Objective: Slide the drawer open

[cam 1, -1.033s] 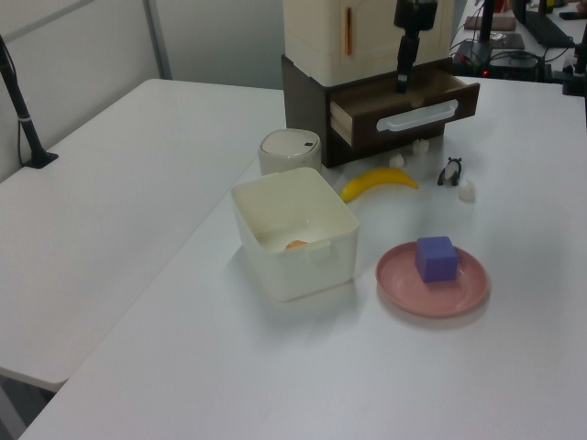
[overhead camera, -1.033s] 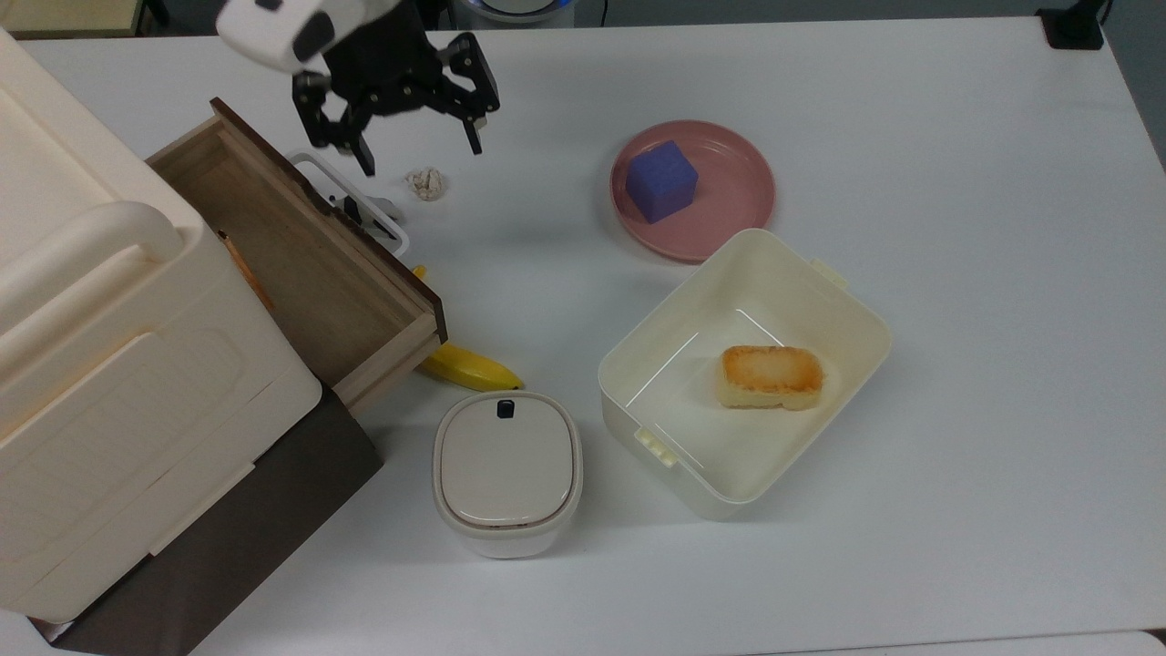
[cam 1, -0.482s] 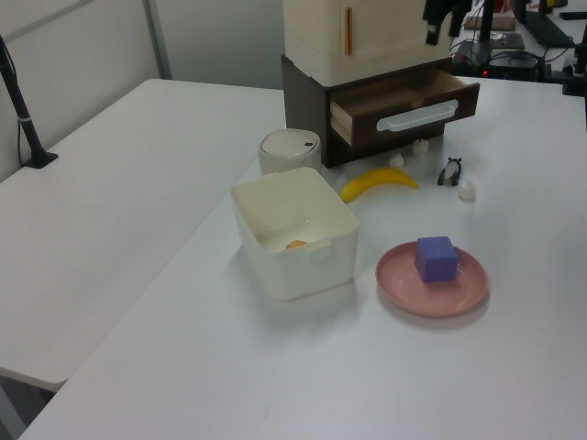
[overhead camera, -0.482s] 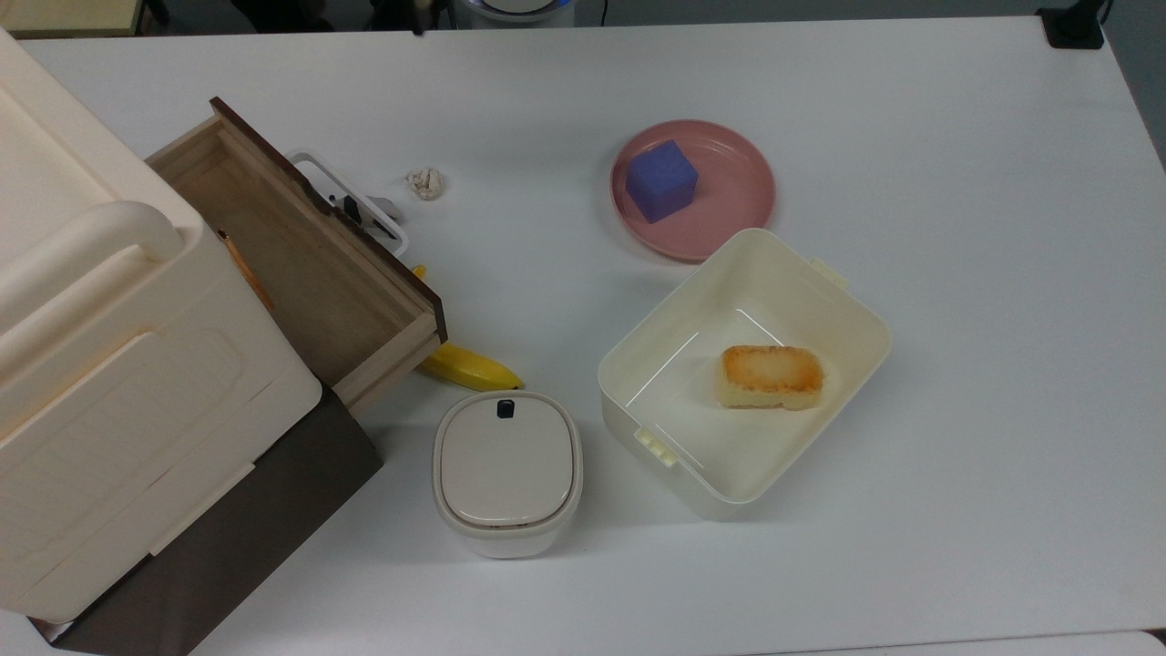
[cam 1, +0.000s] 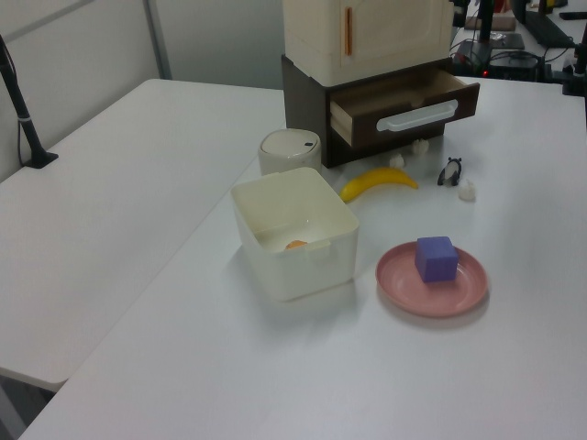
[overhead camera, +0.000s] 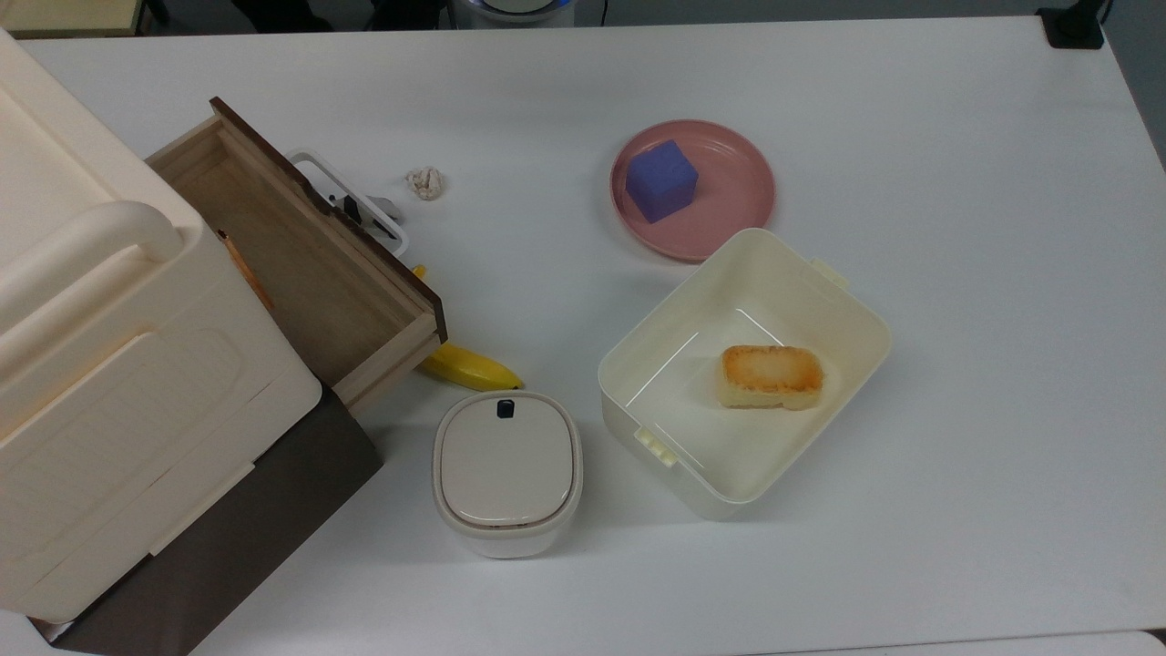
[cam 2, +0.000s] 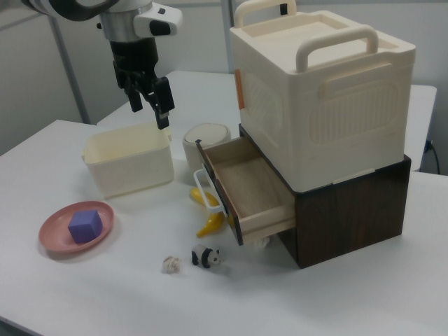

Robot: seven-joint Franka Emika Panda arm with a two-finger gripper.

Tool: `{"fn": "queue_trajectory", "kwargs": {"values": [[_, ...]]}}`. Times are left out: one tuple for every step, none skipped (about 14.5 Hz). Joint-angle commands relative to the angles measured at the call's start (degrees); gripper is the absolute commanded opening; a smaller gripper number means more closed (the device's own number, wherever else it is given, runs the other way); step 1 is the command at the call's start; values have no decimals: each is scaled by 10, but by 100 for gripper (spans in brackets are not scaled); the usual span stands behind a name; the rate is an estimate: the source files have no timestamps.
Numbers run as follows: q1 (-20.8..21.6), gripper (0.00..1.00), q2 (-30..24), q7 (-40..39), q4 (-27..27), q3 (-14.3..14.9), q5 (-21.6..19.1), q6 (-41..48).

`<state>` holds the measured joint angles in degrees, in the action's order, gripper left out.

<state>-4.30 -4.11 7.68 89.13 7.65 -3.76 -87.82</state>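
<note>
We see the drawer (cam 2: 245, 190) standing well out of the dark cabinet (cam 2: 350, 210), its pale wood floor bare and its white handle (cam 2: 208, 190) facing the open table. In the right view it sits near the middle, just under the big cream box (cam 2: 322, 91) stacked on the cabinet; in the top view it lies at the top view's left, slanting toward the banana (overhead camera: 469, 366).

We judge the task done or nearly so. If any travel remains, a good finish would be to hook the handle squarely and pull straight along the drawer's own slanted line, not sideways, so the tray does not bind. The pull should stop short of the banana and the small panda figure (cam 2: 207, 257) that sit near the front panel.

The gripper (cam 2: 154, 98) hangs high in the air at the right view's upper left, well apart from the drawer and out of the top view. The wrist points straight down, and the dark fingers (cam 2: 162, 112) stand apart, holding nothing.

Elsewhere on the table (overhead camera: 956, 228) we see a lidded pot (overhead camera: 506, 469) just beside the tub, and a pink plate (overhead camera: 729, 196) bearing a purple cube (overhead camera: 661, 180).
</note>
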Motion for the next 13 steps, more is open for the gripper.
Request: {"fn": "queue_trajectory", "kwargs": {"values": [[15, 100, -3, -54, 15, 4, 11, -46], [16, 100, 3, -67, 15, 2, 11, -52], [17, 100, 8, -89, 15, -5, 11, -53], [15, 100, 9, -107, 16, -13, 12, -53], [13, 100, 8, -112, 17, -15, 12, -51], [12, 100, 7, -109, 19, -14, 12, -50], [11, 100, 7, -114, 19, -15, 12, -50], [10, 100, 8, -115, 20, -15, 11, -50], [9, 100, 8, -114, 20, -15, 9, -51], [9, 100, 7, -111, 19, -15, 9, -49], [9, 100, 6, -107, 19, -15, 8, -46], [9, 100, 5, -106, 19, -15, 8, -40], [9, 100, 6, -106, 19, -15, 7, -40]]}}
